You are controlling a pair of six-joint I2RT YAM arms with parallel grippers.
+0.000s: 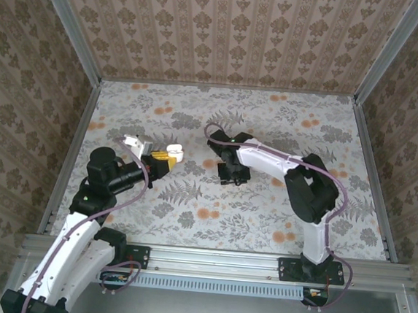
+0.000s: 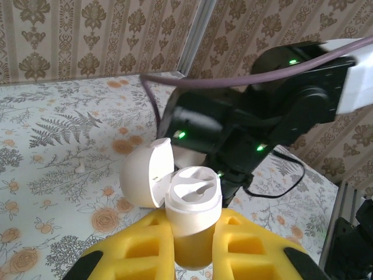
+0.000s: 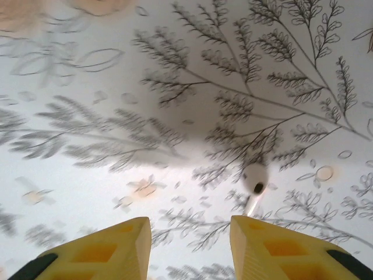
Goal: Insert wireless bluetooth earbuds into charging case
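Charging case (image 2: 192, 201), set against the widest thing first: hangs over the left half of the floral table (image 1: 261, 227), mid-depth, lifted clear of the surface.

Left arm (image 1: 108, 173): reaches far and right from its base. Right arm (image 1: 305, 187): bends back towards the left and ends near the table's middle.

Left gripper (image 2: 192, 236): presses its yellow pads (image 2: 145, 245) onto the case body from both sides and holds it upright, mouth facing up.

Right gripper (image 3: 189, 221): spread, with nothing between the fingers, and pointed down close to the table.

Case again: lies left of the right gripper, near but apart. Lid (image 2: 144, 175) swung open on its hinge to one side, wells apparently empty.

Earbud (image 3: 255, 178): lies flat on the table just past the tip of one yellow finger of the right gripper. Sits off to the side of the gap rather than centred in it. Long axis roughly in line with the fingers, bulb end away, stem pointing back at that fingertip. Lies far nearer the right gripper than the left. Probably calls for a small sideways shift before closing, so that the gap straddles the stem.

No brand or label readable. Faint grey marks on the lid's inner rim, too small to make out.
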